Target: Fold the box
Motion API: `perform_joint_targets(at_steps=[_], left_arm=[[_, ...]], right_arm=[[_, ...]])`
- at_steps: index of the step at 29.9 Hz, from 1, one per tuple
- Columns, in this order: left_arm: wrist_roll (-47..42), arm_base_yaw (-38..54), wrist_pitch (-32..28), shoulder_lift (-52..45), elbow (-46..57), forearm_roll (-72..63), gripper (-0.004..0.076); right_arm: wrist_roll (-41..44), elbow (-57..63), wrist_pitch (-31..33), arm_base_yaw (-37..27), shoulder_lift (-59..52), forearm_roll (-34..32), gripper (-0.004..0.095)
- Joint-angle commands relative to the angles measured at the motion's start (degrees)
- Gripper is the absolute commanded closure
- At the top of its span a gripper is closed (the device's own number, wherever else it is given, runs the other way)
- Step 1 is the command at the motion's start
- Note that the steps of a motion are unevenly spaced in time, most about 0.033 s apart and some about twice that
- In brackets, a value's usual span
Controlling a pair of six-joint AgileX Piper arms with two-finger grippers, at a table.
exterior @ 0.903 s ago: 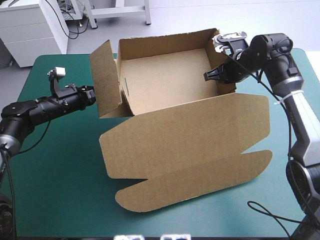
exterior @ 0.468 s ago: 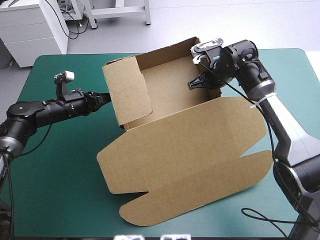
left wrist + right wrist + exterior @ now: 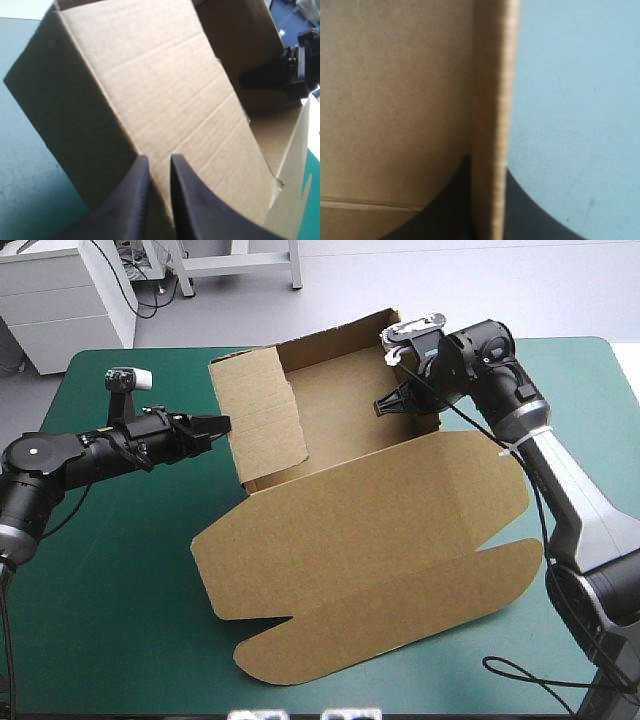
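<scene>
- High view: the brown cut-board box [image 3: 370, 530] sat mid-table on the teal-green cover [image 3: 110, 580] as an open tray. Its long axis ran across the table from left to right, and its lid lay flat, pointing toward the near edge. The black-finned left gripper [image 3: 222, 424] met the tray's left end wall, which leaned inward. The black-finned right gripper [image 3: 383, 407] was on the right end wall. Each arm was nearest its own end.
- Left wrist view: the left gripper [image 3: 159, 159] had its fingers all but closed astride the crest of the box's [image 3: 165, 90] end wall. The tray lay straight ahead, with the right gripper [image 3: 265, 77] across it. By my reading, the coming move was pushing this wall inward.
- Right wrist view: the right gripper [image 3: 487, 165] pinched the box wall [image 3: 395, 100] edge-on, one finger inside the tray and one on the cover [image 3: 580, 100] side.
</scene>
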Motion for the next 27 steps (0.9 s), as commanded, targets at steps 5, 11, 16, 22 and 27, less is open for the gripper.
perform_joint_targets(at_steps=[5,11,16,22,27], left_arm=[[-3.9,-0.3,0.8,-1.9,-1.8,-1.7,0.0296],[-4.2,-0.3,0.7,-1.9,-1.8,-2.6,0.0292],[-6.3,-0.3,0.3,-1.6,-1.8,-3.0,0.0291],[-10.1,-0.3,-0.2,-1.8,-1.9,-1.2,0.0291],[-24.4,-2.4,-0.1,-1.9,-7.5,13.1,0.0291]], right_arm=[[0.0,-1.9,-3.4,0.1,-3.1,0.2,0.0920],[0.0,-1.9,-3.3,0.1,-3.1,0.8,0.0920],[0.0,-1.9,-3.4,0.1,-3.1,1.6,0.0920],[0.0,-1.9,-3.1,0.1,-3.1,1.6,0.0920],[0.0,-1.9,-3.4,0.1,-3.1,1.6,0.0920]])
